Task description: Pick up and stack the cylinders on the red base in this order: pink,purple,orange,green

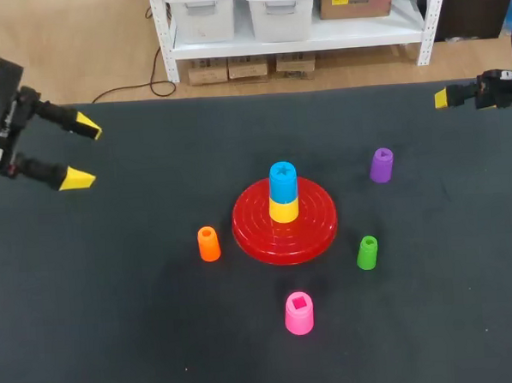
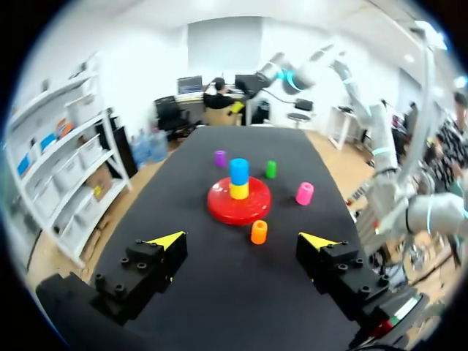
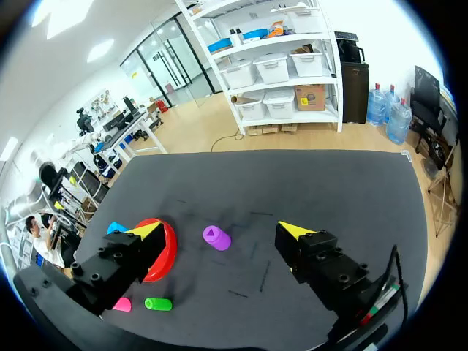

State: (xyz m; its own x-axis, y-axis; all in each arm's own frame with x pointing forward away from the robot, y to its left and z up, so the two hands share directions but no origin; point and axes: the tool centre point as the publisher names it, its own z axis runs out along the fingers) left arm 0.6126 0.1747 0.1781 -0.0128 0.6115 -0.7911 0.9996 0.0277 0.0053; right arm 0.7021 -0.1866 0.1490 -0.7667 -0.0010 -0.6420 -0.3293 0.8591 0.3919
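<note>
The red base (image 1: pixel 310 231) lies mid-table with a yellow cylinder (image 1: pixel 284 210) and a blue cylinder (image 1: pixel 283 181) stacked on its peg. Around it stand the pink cylinder (image 1: pixel 299 313) in front, the orange cylinder (image 1: pixel 208 244) to its left, the green cylinder (image 1: pixel 367 253) to its right and the purple cylinder (image 1: pixel 381 164) at the back right. My left gripper (image 1: pixel 79 151) hangs open at the table's left edge, far from all of them. My right gripper (image 3: pixel 219 230) is open at the far right corner, with the purple cylinder (image 3: pixel 216 238) ahead of it.
The black table top (image 1: pixel 117 319) carries nothing besides the base and the loose cylinders. In the left wrist view the red base (image 2: pixel 223 208) lies ahead of the left gripper (image 2: pixel 243 238), the orange cylinder (image 2: pixel 259 232) nearest.
</note>
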